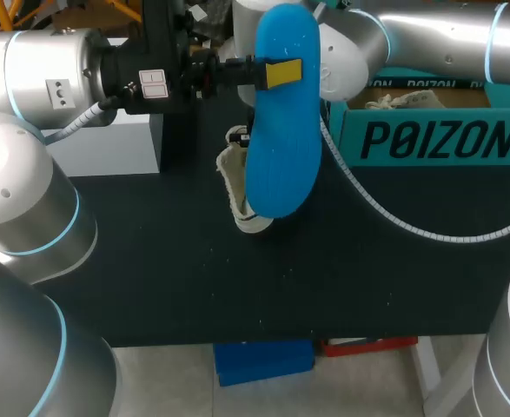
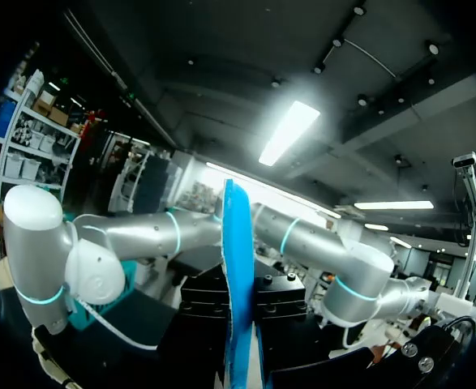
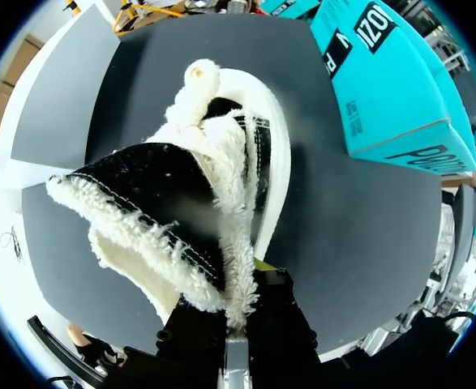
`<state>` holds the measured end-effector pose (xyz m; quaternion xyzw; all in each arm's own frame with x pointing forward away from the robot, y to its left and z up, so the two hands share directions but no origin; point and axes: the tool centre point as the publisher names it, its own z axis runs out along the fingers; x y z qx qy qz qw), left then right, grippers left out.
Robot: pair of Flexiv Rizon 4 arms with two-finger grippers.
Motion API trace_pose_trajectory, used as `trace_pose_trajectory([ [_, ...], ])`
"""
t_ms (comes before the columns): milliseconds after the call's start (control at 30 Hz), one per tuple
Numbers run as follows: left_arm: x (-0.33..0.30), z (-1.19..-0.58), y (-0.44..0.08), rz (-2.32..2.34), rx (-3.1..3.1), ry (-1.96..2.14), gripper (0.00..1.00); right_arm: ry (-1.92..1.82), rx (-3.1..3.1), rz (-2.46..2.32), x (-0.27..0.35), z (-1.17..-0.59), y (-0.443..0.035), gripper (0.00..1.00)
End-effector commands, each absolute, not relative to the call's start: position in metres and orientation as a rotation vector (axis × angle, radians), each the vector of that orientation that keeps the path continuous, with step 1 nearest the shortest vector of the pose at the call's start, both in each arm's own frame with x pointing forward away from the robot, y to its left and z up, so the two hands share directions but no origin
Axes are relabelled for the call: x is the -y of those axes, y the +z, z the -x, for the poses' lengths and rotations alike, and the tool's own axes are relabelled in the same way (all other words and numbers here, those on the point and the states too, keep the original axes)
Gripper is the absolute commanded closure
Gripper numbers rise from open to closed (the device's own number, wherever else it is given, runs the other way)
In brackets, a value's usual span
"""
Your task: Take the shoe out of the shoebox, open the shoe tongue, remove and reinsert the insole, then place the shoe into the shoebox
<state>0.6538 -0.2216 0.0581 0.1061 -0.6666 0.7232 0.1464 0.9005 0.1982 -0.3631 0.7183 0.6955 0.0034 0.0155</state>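
Note:
My left gripper (image 1: 276, 74) holds a blue insole (image 1: 281, 139) upright above the table, shut on its upper part, one yellow fingertip (image 1: 282, 73) lying across it. In the left wrist view the insole (image 2: 238, 275) stands edge-on between the fingers. Behind it, a white shoe with fleece lining (image 1: 237, 187) stands on the table. My right gripper (image 3: 242, 312) is shut on the fleecy collar of the shoe (image 3: 221, 162), whose black tongue (image 3: 156, 194) is folded open. In the head view the insole hides the right gripper. The teal shoebox (image 1: 437, 135) stands at the back right.
A white box (image 1: 115, 143) sits at the back left of the black table (image 1: 237, 287). The right arm's white cable (image 1: 385, 213) hangs over the table in front of the shoebox (image 3: 392, 89).

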Motion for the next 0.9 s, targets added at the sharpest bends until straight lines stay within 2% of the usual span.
trace_pose_trajectory([
  [33, 0.222, -0.652, 0.057, -0.31, 1.92, 2.083, 1.0, 0.012, -2.156, -2.245, -0.199, -0.898, -0.37, 1.0],
  [200, 0.222, -0.652, 0.057, -0.31, 1.92, 2.083, 1.0, -0.002, -2.162, -2.25, -0.196, -0.892, -0.379, 1.0],
  [233, 0.222, -0.652, 0.057, -0.31, 1.92, 2.083, 1.0, -0.003, -2.163, -2.252, -0.195, -0.891, -0.38, 0.97],
  [267, 0.222, -0.652, 0.057, -0.31, 1.92, 2.083, 1.0, 0.015, -2.162, -2.254, -0.194, -0.89, -0.381, 0.55],
  [300, 0.222, -0.652, 0.057, -0.31, 1.92, 2.083, 1.0, 0.027, -2.152, -2.261, -0.192, -0.89, -0.381, 0.0],
  [667, 0.222, -0.652, 0.057, -0.31, 1.92, 2.083, 1.0, 0.184, -2.127, -2.264, -0.18, -0.884, -0.352, 0.0],
  [900, 0.222, -0.652, 0.057, -0.31, 1.92, 2.083, 1.0, 0.73, -2.311, -2.309, -0.186, -0.883, -0.324, 0.0],
])
